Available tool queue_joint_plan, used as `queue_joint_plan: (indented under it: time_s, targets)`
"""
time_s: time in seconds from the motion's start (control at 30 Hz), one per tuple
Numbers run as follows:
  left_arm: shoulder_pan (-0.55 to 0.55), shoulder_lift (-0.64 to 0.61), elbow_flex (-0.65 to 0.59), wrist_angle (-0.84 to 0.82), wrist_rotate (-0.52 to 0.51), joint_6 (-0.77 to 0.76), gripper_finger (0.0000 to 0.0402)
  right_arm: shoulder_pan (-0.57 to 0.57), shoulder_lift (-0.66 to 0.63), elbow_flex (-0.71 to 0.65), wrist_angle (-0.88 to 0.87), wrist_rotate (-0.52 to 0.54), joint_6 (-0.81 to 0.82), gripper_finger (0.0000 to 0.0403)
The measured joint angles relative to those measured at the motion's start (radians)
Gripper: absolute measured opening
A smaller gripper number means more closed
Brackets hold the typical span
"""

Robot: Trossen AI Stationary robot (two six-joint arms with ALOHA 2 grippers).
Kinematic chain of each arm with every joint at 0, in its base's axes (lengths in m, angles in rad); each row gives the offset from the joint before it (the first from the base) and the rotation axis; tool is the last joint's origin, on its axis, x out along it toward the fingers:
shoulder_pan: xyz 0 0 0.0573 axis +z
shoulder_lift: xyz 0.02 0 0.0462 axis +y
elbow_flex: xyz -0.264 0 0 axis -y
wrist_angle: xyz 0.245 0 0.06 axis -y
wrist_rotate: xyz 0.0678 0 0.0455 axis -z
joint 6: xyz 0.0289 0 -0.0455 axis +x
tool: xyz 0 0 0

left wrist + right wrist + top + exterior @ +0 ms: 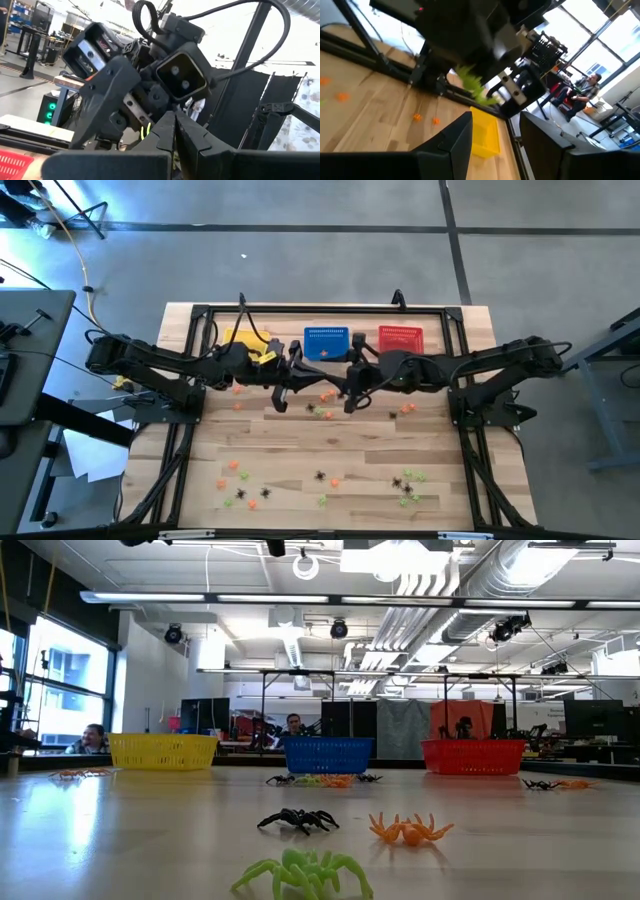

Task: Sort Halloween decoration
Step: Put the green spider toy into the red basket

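Observation:
Both arms meet over the table's middle, in front of the blue basket (pixel 326 343). My left gripper (pixel 283 392) (pixel 175 125) is shut on a light green trinket (pixel 475 86), held in the air. My right gripper (pixel 348 392) (pixel 495 135) faces it from close by, open and touching nothing. Black, orange and light green trinkets lie scattered flat on the wood, some near the middle (pixel 325 398), most toward the near edge (pixel 405 482). The low view shows a black spider (pixel 298 821), an orange one (pixel 410 830) and a green one (pixel 305 875), but no gripper. My left gripper holds the light green trinket (pixel 475 86) between its two fingers (pixel 167 132). The trinket is lifted clear of the table and sticks out beside the fingertips (pixel 145 132). Which part the fingers have is hidden by the gripper itself.
A yellow basket (pixel 245 340), the blue basket and a red basket (pixel 400 338) stand in a row along the far edge. A black frame (pixel 200 310) runs around the table. People sit in the room beyond (pixel 92 737). Bare wood lies between the trinket groups.

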Motion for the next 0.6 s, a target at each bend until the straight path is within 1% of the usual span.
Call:
queue_joint_plan:
  time_s: [0.4,0.6]
  targets:
    - [0.024,0.000,0.000,-0.004,0.002,0.009,0.0000,0.022,-0.003,0.000,0.033,-0.010,0.001,0.0161]
    - [0.035,0.000,0.000,-0.005,0.002,0.009,0.0000,0.036,-0.003,0.000,0.046,-0.041,0.001,0.0161]
